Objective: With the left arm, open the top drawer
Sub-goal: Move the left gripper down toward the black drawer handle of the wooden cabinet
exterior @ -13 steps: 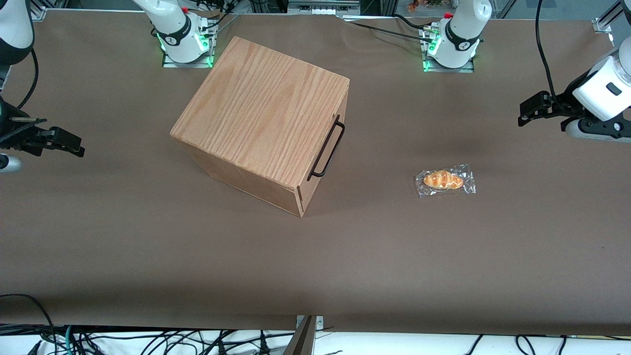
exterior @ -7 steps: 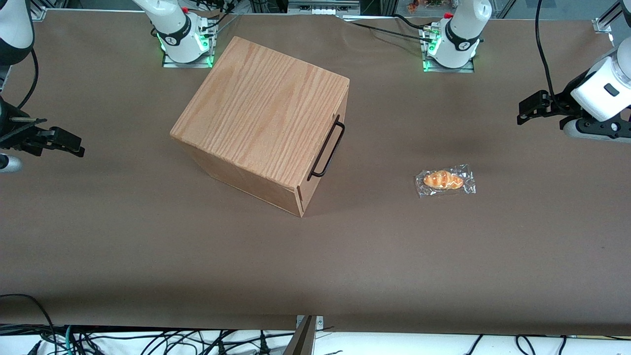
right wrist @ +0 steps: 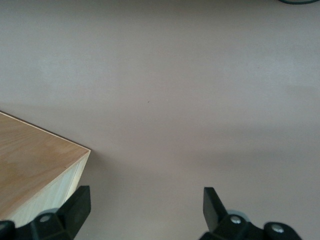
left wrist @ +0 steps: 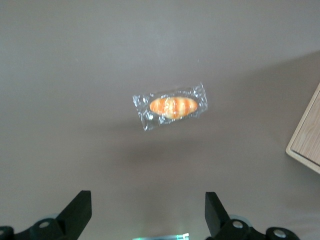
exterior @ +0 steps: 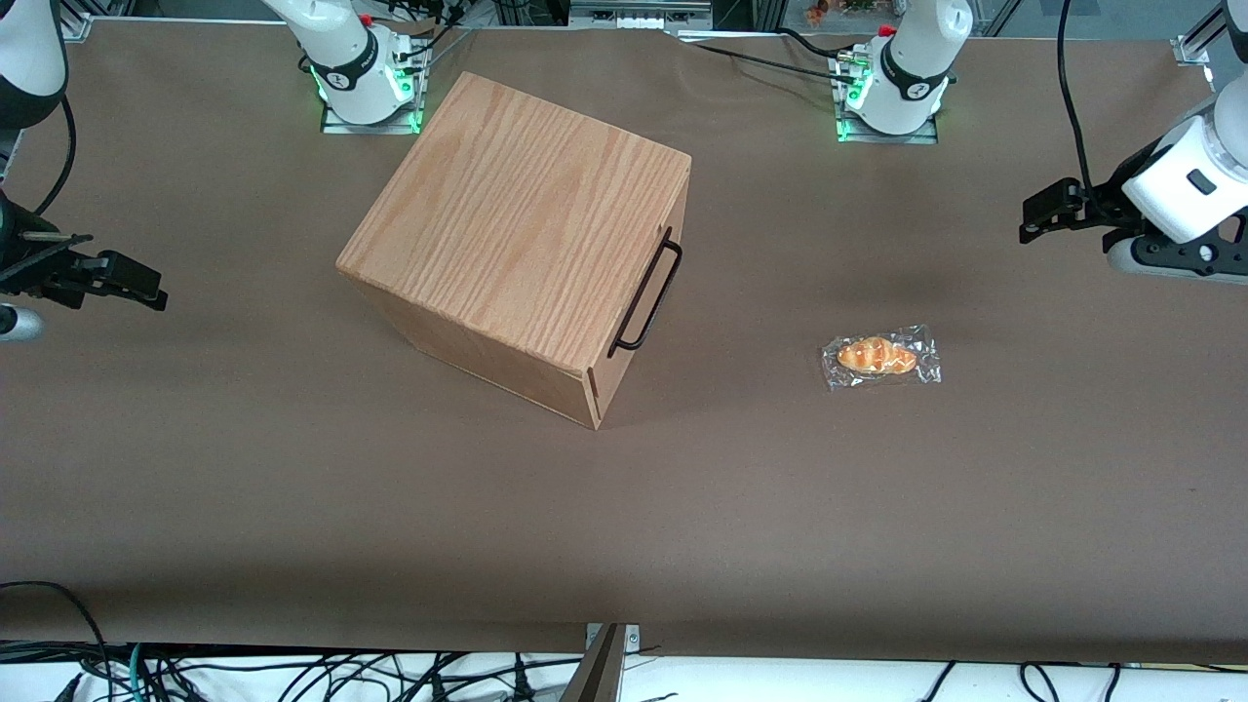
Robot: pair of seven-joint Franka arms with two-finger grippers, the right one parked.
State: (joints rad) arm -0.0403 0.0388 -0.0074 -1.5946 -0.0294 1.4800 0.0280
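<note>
The end effector (left wrist: 148, 212) hangs above the brown desk (left wrist: 75, 65), its two black fingers (left wrist: 77, 210) spread wide apart with nothing between them. Ahead of the fingertips, well clear of both and roughly in line with the gap, a small bread roll in a clear wrapper (left wrist: 171, 106) lies flat on the desk; the roll is orange with pale stripes, and the crinkled plastic sticks out past both its ends. Off to one side, apart from the roll and farther out than the nearer finger, a corner of a light-wood box (left wrist: 307, 140) shows, resting on the desk
</note>
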